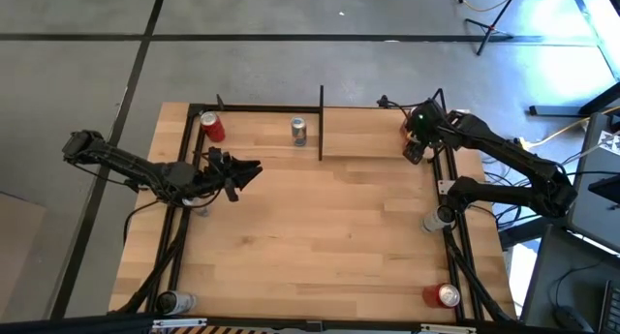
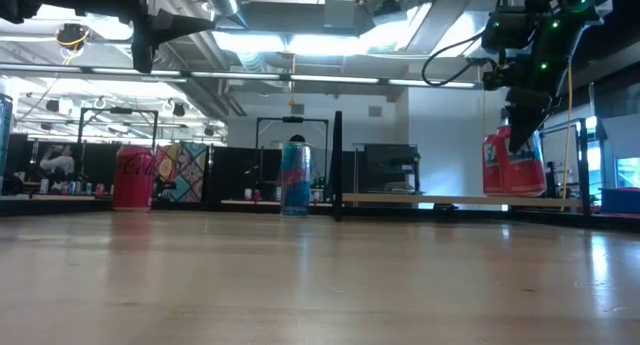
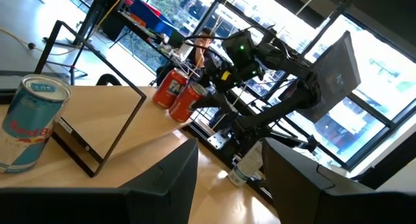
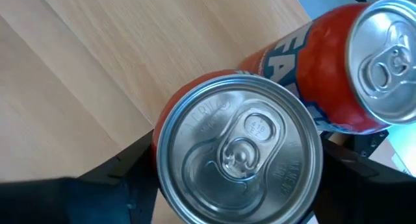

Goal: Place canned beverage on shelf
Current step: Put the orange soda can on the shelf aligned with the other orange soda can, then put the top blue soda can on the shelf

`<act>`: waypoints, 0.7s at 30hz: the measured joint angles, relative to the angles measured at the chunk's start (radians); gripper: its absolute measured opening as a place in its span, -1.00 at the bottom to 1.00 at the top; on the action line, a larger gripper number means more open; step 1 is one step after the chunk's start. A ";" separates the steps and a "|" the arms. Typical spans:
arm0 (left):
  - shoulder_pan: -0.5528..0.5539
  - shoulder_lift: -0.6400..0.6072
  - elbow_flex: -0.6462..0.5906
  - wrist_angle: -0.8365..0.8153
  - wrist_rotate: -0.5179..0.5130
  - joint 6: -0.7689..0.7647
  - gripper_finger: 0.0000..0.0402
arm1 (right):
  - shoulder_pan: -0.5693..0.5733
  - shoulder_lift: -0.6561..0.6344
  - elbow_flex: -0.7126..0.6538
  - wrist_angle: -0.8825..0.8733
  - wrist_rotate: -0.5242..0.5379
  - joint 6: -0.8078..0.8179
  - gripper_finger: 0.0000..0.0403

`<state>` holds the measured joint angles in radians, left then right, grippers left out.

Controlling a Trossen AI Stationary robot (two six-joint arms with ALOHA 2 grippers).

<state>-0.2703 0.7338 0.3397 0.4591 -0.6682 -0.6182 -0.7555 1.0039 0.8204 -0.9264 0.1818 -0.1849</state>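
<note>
Right hand (image 4: 237,185) gripping a red, silver-topped aluminium can (image 4: 239,149) over the light-wood, black-framed shelf (image 1: 378,140), beside a second orange-red can (image 4: 354,68). Left hand (image 1: 244,171) hovering open above the tabletop (image 1: 320,237).

Wooden tabletop (image 1: 320,227) on a grey floor (image 1: 77,92); beyond it — a tripod stand (image 1: 489,19); bright ceiling lights (image 2: 300,43)

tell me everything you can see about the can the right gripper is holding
The held can is orange-red with a plain silver top and an unopened pull tab. It stands upright, clamped between the dark fingers of the right gripper, at the shelf's right end. In the low view it appears down at the light-wood board, though whether its base touches cannot be told. A second orange can with white lettering stands right beside it; whether they touch is unclear.
</note>
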 joint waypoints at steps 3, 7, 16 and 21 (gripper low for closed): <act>0.000 0.000 0.000 0.000 0.000 0.000 -0.18 | 0.000 0.000 0.000 0.002 0.003 -0.007 0.66; 0.000 0.000 0.000 0.001 0.000 0.000 -0.18 | 0.002 0.000 0.000 0.006 0.042 -0.008 0.78; 0.000 0.000 0.000 0.015 0.005 0.000 -0.18 | 0.003 0.000 0.113 -0.067 -0.006 -0.002 0.74; 0.031 0.000 0.000 0.057 -0.007 -0.005 -0.18 | 0.003 -0.001 0.286 -0.114 -0.201 0.083 0.73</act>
<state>-0.2395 0.7338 0.3401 0.5156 -0.6753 -0.6232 -0.7521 1.0027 1.1066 -1.0404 -0.0196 -0.1014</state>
